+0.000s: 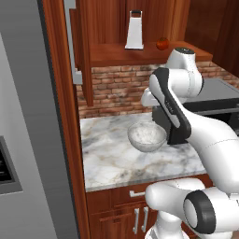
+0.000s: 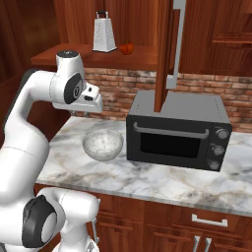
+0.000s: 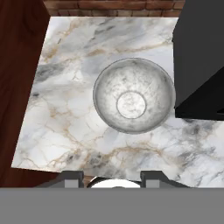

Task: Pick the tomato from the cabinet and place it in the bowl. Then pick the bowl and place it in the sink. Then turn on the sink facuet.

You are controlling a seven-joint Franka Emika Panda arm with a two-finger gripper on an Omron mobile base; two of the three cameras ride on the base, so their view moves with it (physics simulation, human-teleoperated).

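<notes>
The tomato (image 1: 162,43) sits on the cabinet (image 1: 140,53) shelf board, to the right of a metal grater (image 1: 134,31) and near the shelf's right end in the left base view. The bowl (image 3: 134,95) rests empty on the marble worktop (image 3: 74,118), just beside a black oven (image 2: 178,130).

The claw (image 3: 112,177) hangs above the worktop, pointing straight down, with the bowl just ahead of its fingertips in the hand view. Its jaws stand partly apart with nothing between them, so it is released and carries nothing.

The relation that matters: the tomato lies well above the claw and farther back toward the wall, up on the shelf, while the claw faces down at the bowl. My judgement is that the first step, fetching the tomato, is not yet done, and that the hand must rise and tip forward toward the shelf to reach it. Being round, the tomato offers no preferred grip axis.
</notes>
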